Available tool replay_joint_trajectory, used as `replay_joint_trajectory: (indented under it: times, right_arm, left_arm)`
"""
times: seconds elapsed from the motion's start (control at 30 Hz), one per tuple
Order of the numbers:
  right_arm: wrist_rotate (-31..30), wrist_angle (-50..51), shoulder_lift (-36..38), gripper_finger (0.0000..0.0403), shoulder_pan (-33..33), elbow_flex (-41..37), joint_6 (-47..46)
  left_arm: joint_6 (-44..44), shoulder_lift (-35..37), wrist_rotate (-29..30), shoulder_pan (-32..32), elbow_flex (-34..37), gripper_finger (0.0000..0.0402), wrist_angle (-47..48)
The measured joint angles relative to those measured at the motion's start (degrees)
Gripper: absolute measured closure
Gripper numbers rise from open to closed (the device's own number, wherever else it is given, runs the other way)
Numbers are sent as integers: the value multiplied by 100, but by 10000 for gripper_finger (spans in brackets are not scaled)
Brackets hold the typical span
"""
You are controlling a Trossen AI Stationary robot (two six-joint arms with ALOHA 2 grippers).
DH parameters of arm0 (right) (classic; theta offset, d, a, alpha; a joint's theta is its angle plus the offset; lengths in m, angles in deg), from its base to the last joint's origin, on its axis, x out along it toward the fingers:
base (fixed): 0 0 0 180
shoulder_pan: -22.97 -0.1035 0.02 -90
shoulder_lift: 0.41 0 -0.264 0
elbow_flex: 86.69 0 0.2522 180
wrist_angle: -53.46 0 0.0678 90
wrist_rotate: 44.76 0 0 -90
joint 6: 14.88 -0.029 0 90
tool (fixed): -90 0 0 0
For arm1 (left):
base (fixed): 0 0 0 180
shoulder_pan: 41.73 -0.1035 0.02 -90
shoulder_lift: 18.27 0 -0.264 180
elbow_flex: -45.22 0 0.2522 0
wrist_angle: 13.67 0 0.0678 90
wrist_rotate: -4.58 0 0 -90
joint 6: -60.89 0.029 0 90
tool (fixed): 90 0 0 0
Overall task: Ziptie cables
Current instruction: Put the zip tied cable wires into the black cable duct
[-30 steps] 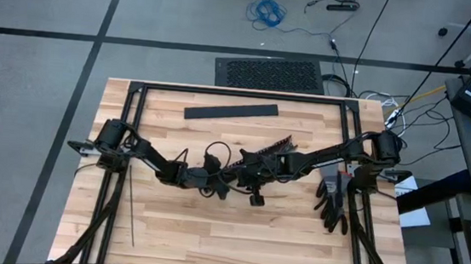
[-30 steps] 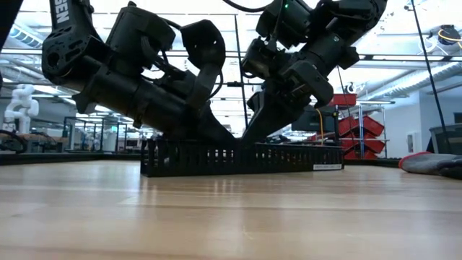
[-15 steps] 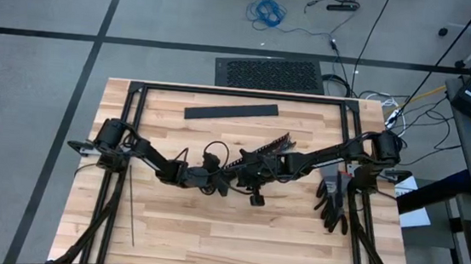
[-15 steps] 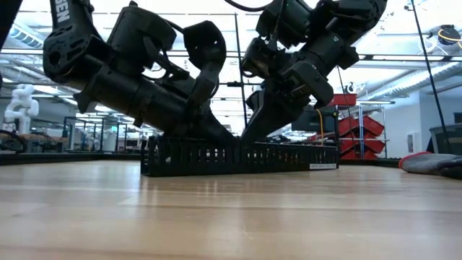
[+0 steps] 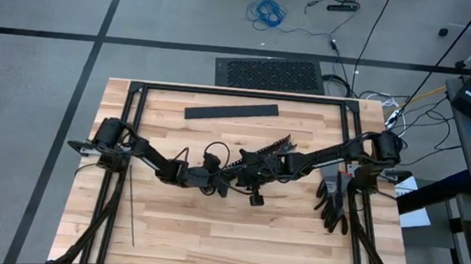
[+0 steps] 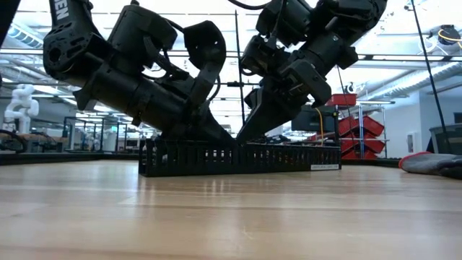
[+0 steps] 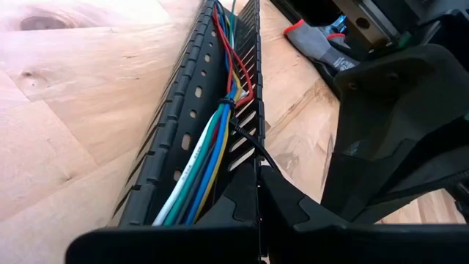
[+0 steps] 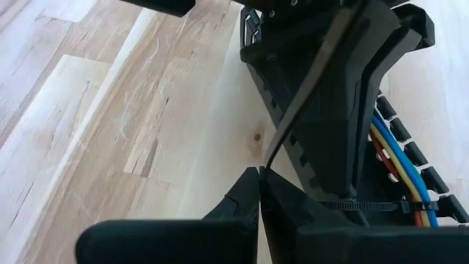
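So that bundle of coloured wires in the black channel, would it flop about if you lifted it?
Probably floppy at the ends: the cables are thin separate strands that curve loosely along the slotted duct. Near the ziptie cinched around them they would likely move as one. They look light, so the bundle should lift easily, though the duct's fingers might snag it.

Robotics lab: shelving (image 6: 359,115), workstations beyond

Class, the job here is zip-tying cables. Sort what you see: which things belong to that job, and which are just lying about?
Job:
cables in the slotted duct
ziptie around them
spare zipties
left gripper, shut on the duct's side wall
right gripper, shut on the tail

Lying about:
flat black bar
gloves
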Motion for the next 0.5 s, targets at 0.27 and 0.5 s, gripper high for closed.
replay_joint_trajectory:
  times: [0.27,0.5]
  right_arm:
    - [28,-55,0,403,0,0,-42]
    - [221,-81,0,403,0,0,-84]
  left_arm:
    - [-56,16,-54,-22,-11,400,122]
    - [-63,16,-78,-69,-11,400,142]
